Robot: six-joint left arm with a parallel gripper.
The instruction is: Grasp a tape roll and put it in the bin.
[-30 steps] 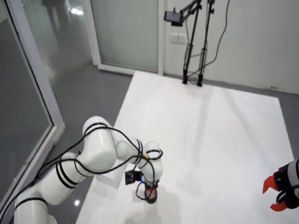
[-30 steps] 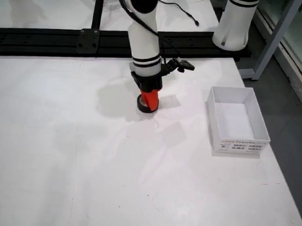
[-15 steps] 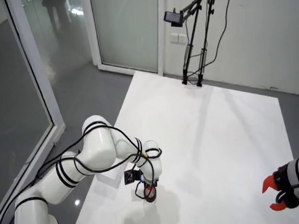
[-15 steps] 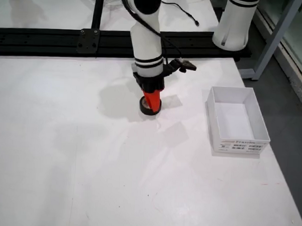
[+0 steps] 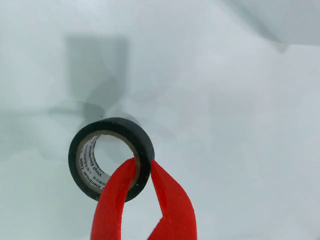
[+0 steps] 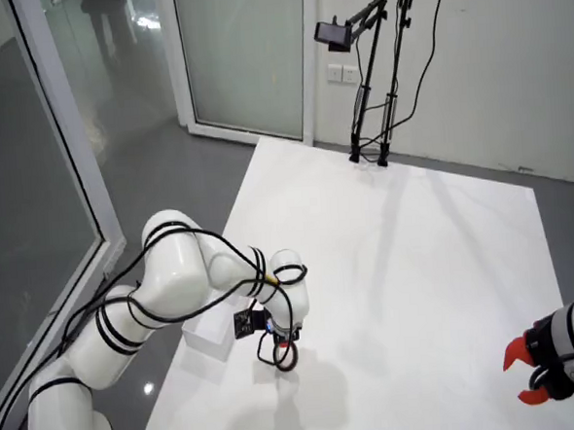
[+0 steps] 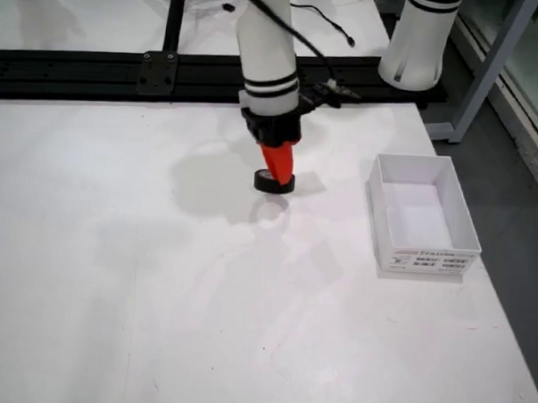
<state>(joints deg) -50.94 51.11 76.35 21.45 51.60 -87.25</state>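
Note:
In the view that rides on the gripper, a black tape roll (image 5: 107, 127) with a printed cardboard core hangs over the white table. My red gripper (image 5: 142, 167) is shut on its wall, one finger inside the hole and one outside. In the view from above the table, the tape roll (image 7: 274, 181) hangs just off the surface under the gripper (image 7: 279, 171), with a faint ring shadow below it. The white bin (image 7: 376, 206) stands open to the right, about a hand's width away. The wide room view shows the gripper (image 6: 283, 347) holding the tape roll (image 6: 285, 359) beside the bin (image 6: 209, 335).
A second arm's orange gripper (image 6: 526, 371) hangs still at the far table corner in the wide room view. A black rail (image 7: 123, 70) and a white arm base (image 7: 419, 38) line the table's back edge. Black jointed (image 6: 369, 122) stands rise at the table's far edge.
The gripper shut on the tape roll's wall, lifted it off the table and carried it a little to the right, toward the bin, in the view from above the table.

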